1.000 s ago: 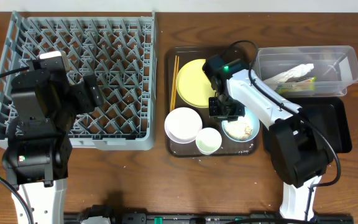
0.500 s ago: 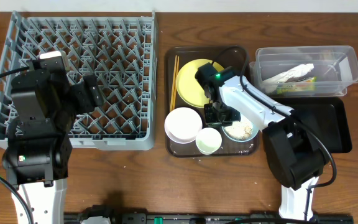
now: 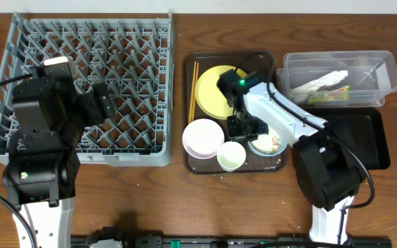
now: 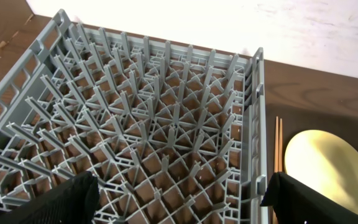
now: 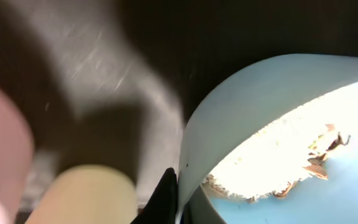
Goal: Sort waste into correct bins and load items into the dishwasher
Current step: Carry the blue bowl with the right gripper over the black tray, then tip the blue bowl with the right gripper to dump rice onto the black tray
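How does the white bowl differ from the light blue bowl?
The white bowl looks empty; the light blue bowl holds pale crumbs. The right gripper pinches the light blue bowl's rim; the white bowl is untouched. Both sit on the brown tray.

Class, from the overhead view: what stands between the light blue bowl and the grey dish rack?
The white bowl and small white cup sit on the brown tray, directly between the light blue bowl and the dish rack.

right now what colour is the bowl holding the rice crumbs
Light blue; the round crumb-filled bowl shows best in the right wrist view.
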